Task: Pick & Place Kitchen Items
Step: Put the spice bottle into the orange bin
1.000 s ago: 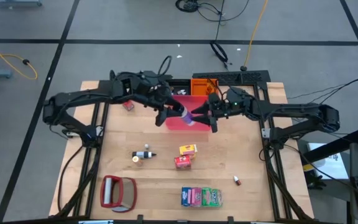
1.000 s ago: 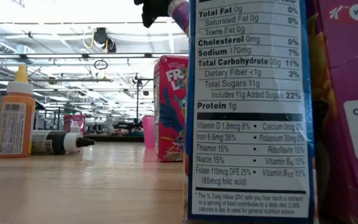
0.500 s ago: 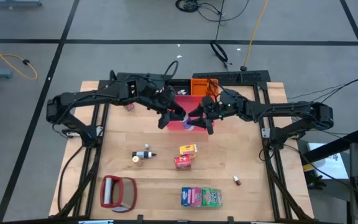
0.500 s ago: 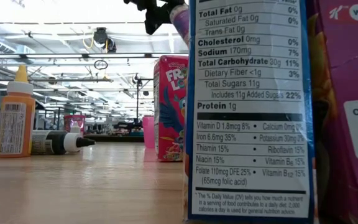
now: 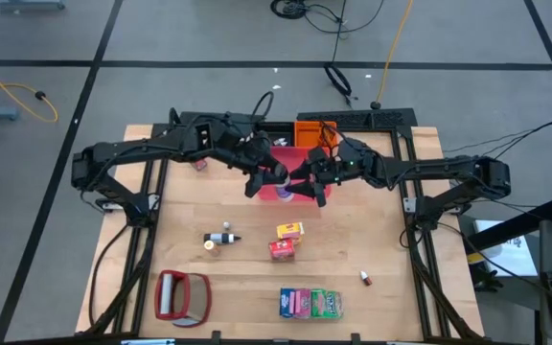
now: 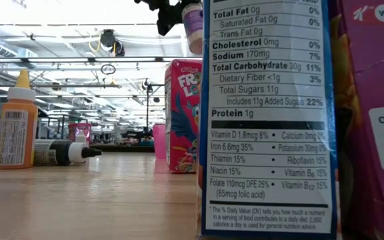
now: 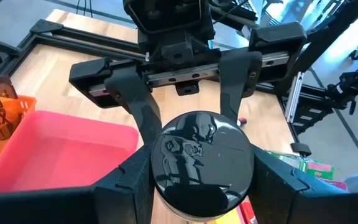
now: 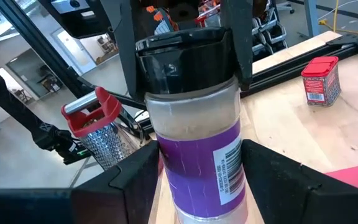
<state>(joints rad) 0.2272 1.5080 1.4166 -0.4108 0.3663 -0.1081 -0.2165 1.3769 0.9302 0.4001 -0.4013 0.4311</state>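
The purple jar [image 5: 287, 193], clear with a purple label and a black lid, hangs above the pink tray [image 5: 300, 156] between both arms; the low view shows it near upright [image 6: 192, 28]. My left gripper [image 5: 274, 178] is shut on its lid, and my right gripper [image 5: 304, 182] is part open around its body. The other items stand on the wood: a yellow carton [image 5: 290, 230], a red carton [image 5: 282, 250], pink, green and blue packets [image 5: 310, 304], tiny bottles [image 5: 220, 240] and a small red container [image 5: 197, 163]. My left gripper [image 7: 201, 183] pinches the jar's black lid [image 7: 201, 155] between its two fingers [image 7: 135, 177], slanting down from the table's left. The jar is lifted clear and hangs below the fingers. My right gripper [image 8: 197, 186] stands part open around the jar's body at the purple label [image 8: 194, 165], one finger [image 8: 143, 180] on each side, coming about level from the table's right. The lid [image 8: 185, 56] stands above its fingers.
An orange box [image 5: 314, 132] stands behind the pink tray. A red-framed silvery grater [image 5: 182, 295] lies near the left front corner. A tiny item [image 5: 363, 279] sits at the right front. Bare wood shows left of the bottles and between tray and cartons.
My right gripper has moved toward the table's left until its fingers stand around the jar. My left gripper has stayed about still with the jar. The jar has turned from tilted to nearly upright.
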